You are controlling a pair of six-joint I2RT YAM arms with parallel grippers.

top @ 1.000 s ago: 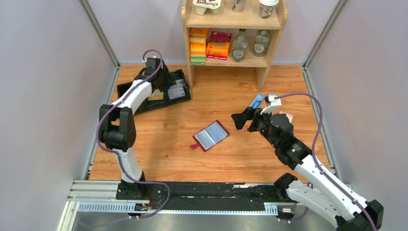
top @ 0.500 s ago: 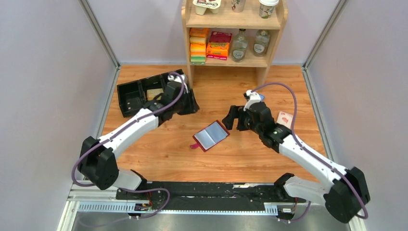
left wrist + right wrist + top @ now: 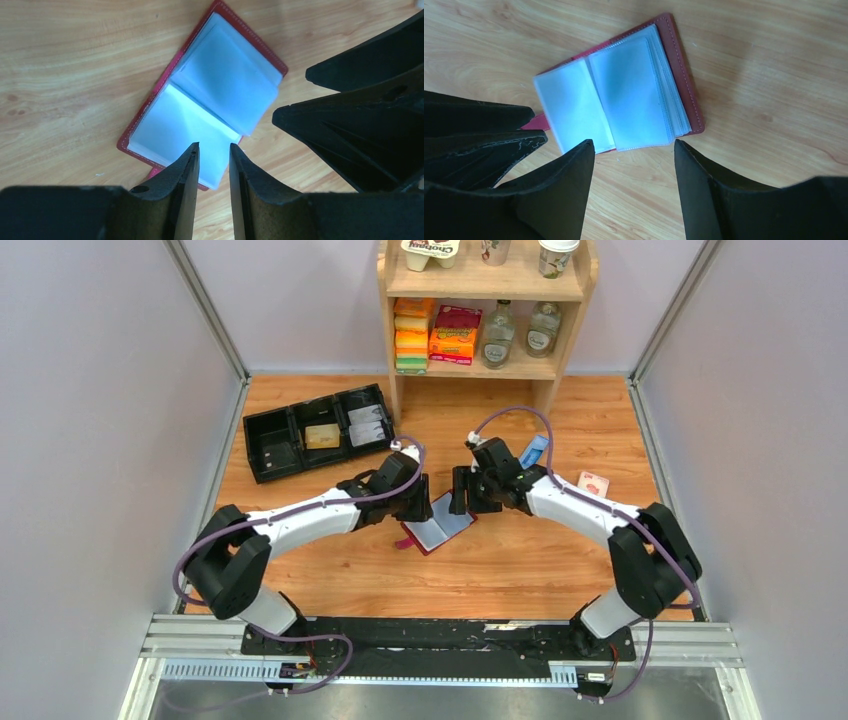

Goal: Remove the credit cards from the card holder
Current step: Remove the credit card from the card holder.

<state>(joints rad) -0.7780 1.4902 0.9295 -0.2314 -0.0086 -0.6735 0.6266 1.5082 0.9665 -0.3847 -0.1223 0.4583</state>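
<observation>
Your left fingers, a narrow gap between them, and your right fingers, spread wide, flank the open card holder on the wooden tabletop. A black tray, blue box and stocked shelf stand beyond, grey walls around.

"Chobani" on yogurt pack (cropped).

Card holder — maroon cover with pale stitching, pale blue translucent sleeves. Bench — orange-brown wood grain. Fingers are black.
</observation>
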